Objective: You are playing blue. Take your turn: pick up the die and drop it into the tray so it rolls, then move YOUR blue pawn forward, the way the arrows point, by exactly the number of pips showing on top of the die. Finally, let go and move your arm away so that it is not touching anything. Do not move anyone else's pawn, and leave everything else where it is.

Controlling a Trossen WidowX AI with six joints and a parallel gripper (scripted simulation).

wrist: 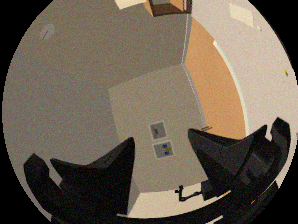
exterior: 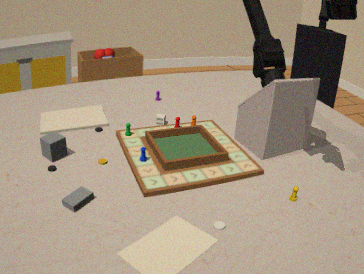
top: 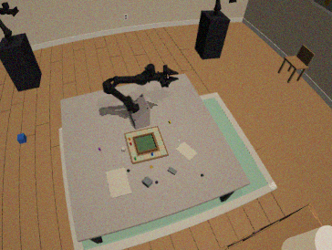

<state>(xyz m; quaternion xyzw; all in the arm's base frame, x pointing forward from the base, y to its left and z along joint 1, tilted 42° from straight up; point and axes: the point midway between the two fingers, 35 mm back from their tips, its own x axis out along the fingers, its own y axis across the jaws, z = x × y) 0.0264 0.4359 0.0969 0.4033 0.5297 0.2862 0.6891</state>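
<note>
Since the white die (top: 123,150) (exterior: 161,119) still has to be rolled, the gripper (top: 171,76) (wrist: 161,137) is held empty, partly open — at twelve o'clock of the tray (top: 157,142) (exterior: 196,163).

Shows a small white die (top: 123,150) (exterior: 161,119), resting flat on the table, outside the board and near its edge, with dark pips too blurred to count. Shows a blue pawn (top: 151,154) (exterior: 143,154), round-headed and wider at the base, standing upright on the board's track, between tray and outer edge. Shows a square tray (top: 146,143) (exterior: 195,162) with raised brown wooden walls and a green floor, lying level and open-topped in the board's middle, ringed by the track.
</note>
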